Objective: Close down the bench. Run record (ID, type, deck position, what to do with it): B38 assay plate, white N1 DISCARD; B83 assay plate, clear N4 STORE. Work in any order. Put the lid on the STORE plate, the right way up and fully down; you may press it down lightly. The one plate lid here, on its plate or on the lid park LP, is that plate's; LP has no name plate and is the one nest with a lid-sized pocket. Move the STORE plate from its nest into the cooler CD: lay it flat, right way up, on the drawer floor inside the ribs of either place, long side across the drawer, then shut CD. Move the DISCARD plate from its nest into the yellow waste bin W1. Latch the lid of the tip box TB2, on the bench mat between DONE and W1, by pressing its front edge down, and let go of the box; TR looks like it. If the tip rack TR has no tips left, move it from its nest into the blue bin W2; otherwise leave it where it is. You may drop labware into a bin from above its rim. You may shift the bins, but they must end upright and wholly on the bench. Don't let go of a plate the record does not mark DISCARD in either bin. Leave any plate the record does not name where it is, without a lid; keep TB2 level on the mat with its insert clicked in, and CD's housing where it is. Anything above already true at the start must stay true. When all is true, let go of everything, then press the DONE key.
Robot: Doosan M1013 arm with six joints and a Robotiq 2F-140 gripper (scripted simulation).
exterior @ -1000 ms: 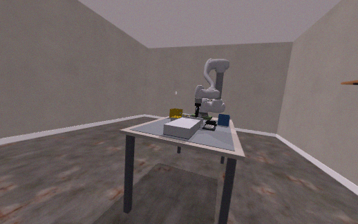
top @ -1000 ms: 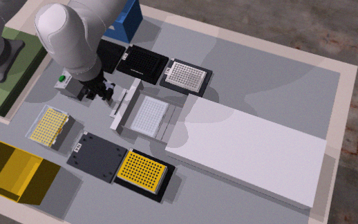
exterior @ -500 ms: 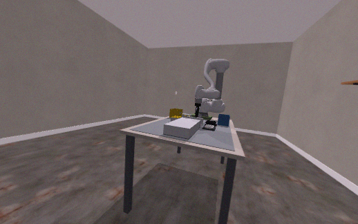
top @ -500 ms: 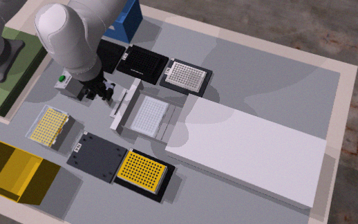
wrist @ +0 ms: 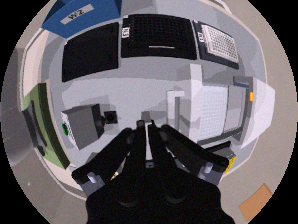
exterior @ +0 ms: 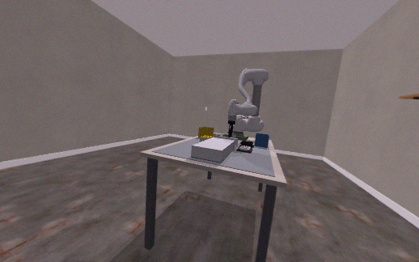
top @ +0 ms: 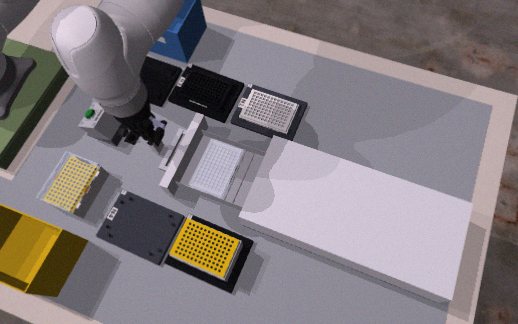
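My gripper [top: 150,137] [wrist: 145,117] [exterior: 231,131] is shut and empty. It hangs low over the mat between the DONE key [top: 90,113] [wrist: 83,123] and the front panel [top: 181,145] of the cooler drawer. The drawer stands pulled out of the white cooler housing [top: 360,215] [exterior: 213,148]. A lidded clear plate [top: 216,167] [wrist: 213,106] lies flat inside the drawer. A white well plate [top: 268,110] [wrist: 218,42] sits on a black nest at the back. The tip box TB2 [top: 70,183] with yellow tips stands at the left. The tip rack TR [top: 205,248] shows a yellow top.
The yellow bin W1 [top: 30,250] [exterior: 205,132] stands at the front left corner and the blue bin W2 [top: 182,27] [wrist: 83,6] [exterior: 262,140] at the back. A bare grey nest [top: 140,227] lies beside TR. Two black nests [top: 207,92] [top: 159,80] lie at the back.
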